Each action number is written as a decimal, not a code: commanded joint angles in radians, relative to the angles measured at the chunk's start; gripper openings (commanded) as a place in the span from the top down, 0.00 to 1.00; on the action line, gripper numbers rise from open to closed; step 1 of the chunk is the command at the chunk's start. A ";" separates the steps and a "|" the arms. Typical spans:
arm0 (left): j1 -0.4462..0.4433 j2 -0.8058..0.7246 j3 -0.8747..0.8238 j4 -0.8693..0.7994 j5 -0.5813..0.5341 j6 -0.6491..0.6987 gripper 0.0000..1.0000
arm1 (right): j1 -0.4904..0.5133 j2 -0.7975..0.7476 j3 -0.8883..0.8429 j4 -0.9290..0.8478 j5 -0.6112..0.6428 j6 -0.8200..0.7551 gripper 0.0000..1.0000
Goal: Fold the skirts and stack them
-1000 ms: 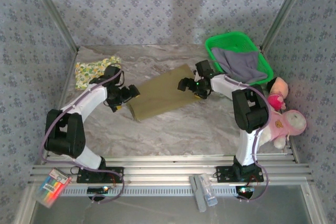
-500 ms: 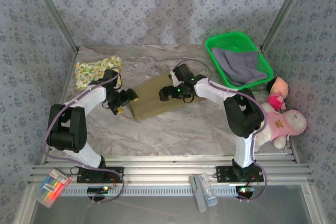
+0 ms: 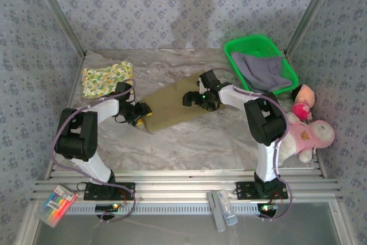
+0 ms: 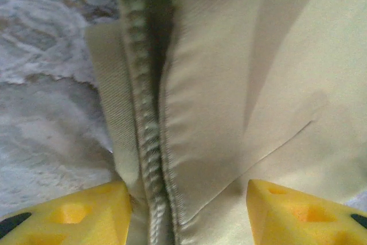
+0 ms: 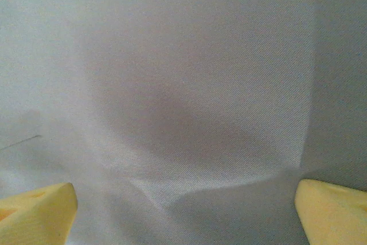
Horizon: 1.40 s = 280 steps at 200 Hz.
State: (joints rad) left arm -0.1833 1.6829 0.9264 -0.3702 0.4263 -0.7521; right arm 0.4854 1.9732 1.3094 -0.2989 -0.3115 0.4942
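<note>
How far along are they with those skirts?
Looks done: the fruit-print skirt lies folded at the far left. In hand: the olive skirt, with the left end effector straddling its hem and the right end effector open over it. Left: the grey skirt in the green basket; no stack yet.

No lettering, brand, number or sign is showing clearly enough to read. The pink plush toy [image 3: 309,136], lying at about four o'clock in the top view, is wearing a shirt with a small dark mark on its front, too small to make out. The packet of markers [image 3: 55,203] at about seven o'clock is showing blurred colours and no legible print.
</note>
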 commanded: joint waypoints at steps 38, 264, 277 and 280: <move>-0.003 0.039 -0.009 -0.008 -0.024 -0.009 0.44 | -0.001 0.038 -0.024 -0.050 -0.032 0.061 0.01; -0.005 0.030 0.098 -0.291 -0.244 0.195 1.00 | -0.133 -0.111 -0.051 0.009 -0.081 0.011 0.62; 0.011 0.015 0.108 -0.315 -0.241 0.216 1.00 | -0.149 -0.091 -0.031 -0.034 -0.072 -0.031 0.75; 0.015 0.012 0.111 -0.332 -0.239 0.221 1.00 | -0.151 -0.087 -0.027 -0.043 -0.069 -0.039 0.77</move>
State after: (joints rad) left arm -0.1978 1.7279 1.0080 -0.5369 0.2447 -0.6170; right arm 0.3573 1.8553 1.2495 -0.2527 -0.3847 0.5297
